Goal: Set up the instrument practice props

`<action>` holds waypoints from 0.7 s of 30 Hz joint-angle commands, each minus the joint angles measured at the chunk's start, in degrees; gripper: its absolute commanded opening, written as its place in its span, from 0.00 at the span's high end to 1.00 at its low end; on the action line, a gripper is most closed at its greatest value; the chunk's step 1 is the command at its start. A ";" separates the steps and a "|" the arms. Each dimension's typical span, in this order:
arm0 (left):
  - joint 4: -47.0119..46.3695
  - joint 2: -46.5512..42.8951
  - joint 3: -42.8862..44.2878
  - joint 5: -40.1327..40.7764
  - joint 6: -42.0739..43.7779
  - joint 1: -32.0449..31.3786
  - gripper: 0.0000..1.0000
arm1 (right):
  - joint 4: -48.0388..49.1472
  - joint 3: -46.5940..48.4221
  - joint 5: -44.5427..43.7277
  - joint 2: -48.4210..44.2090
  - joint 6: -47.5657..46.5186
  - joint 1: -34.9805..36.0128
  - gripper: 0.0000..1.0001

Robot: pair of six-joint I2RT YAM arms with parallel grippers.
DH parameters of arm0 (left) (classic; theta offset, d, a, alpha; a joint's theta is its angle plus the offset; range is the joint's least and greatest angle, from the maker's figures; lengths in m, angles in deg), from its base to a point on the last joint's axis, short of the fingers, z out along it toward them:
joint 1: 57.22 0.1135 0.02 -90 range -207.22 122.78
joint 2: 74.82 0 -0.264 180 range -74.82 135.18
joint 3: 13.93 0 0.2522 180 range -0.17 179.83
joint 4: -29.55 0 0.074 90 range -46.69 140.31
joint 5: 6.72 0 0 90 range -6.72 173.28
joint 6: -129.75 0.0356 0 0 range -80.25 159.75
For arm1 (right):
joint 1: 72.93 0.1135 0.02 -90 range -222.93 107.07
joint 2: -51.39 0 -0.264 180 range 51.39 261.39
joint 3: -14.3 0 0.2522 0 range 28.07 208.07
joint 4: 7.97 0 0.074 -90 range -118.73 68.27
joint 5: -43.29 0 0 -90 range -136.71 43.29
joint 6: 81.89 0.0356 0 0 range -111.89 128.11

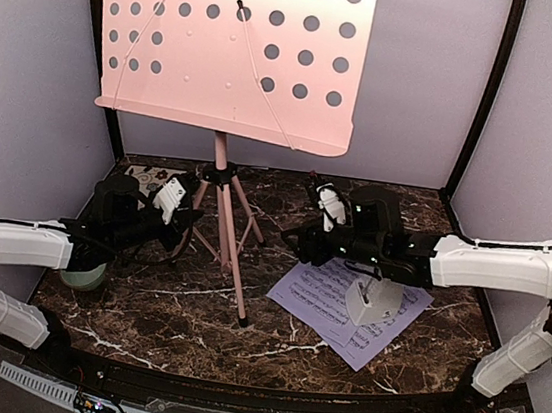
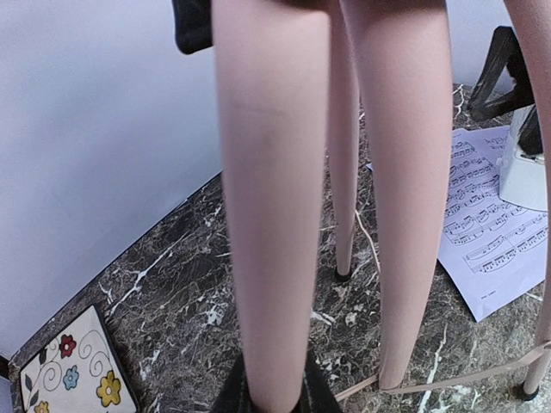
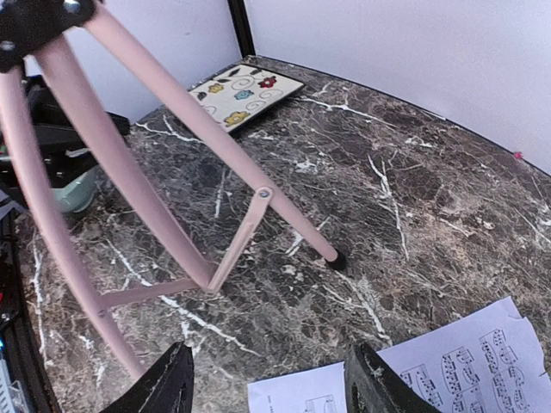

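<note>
A robot-lab test booth — plain lilac wall panels (image 1: 29,86) in black frame posts (image 1: 489,92) rise beyond the right pincer (image 3: 269,383), marble-look table (image 3: 413,198) beneath it.

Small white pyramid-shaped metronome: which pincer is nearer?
Right. The right pincer hovers just left of and behind the small white pyramid-shaped metronome. The left pincer is farther left, beyond the pink tripod music stand, clamped on one of its legs.

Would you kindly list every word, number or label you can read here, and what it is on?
Sheet music: staves and notes only; the small print near its lower edge is too small to read.
Metronome: no marking readable.
Coaster: flowers only, no words.
</note>
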 commanded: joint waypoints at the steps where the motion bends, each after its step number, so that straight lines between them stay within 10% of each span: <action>1: -5.63 -2.42 -0.41 2.64 -1.03 0.36 1.00 | 2.23 6.09 0.03 8.38 -3.61 -1.11 0.36; 21: -6.35 -0.26 1.31 0.22 -2.25 0.36 1.00 | 11.96 25.07 6.86 27.85 -14.26 -1.11 0.42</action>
